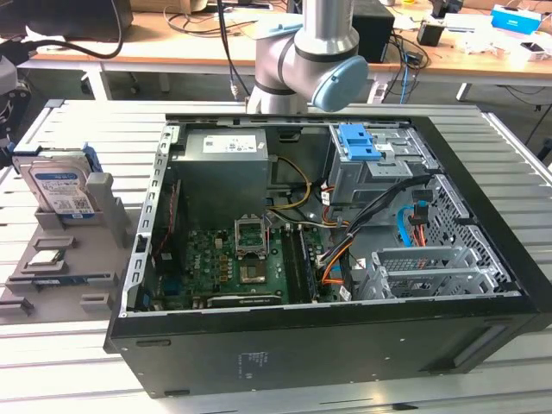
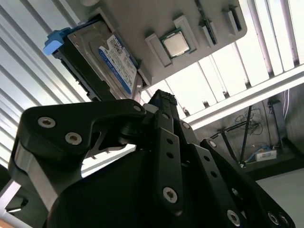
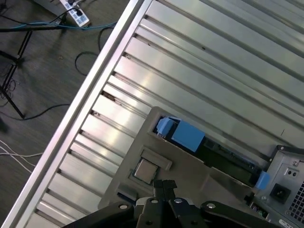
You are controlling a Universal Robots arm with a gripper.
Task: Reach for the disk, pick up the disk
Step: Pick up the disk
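A ribbed table of pale metal slats [image 3: 199, 57] spreads beneath the jaws, its edge beside them giving way to a dark floor [image 3: 33, 80] strewn with cables [image 3: 47, 27] and a power strip [image 3: 76, 13], with a wooden desk [image 1: 147, 48] well beyond.

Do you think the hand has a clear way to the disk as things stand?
Probably yes. The disk stands on edge in the grey holder, and nothing lies between it and the hand; the chip sits apart beside it.
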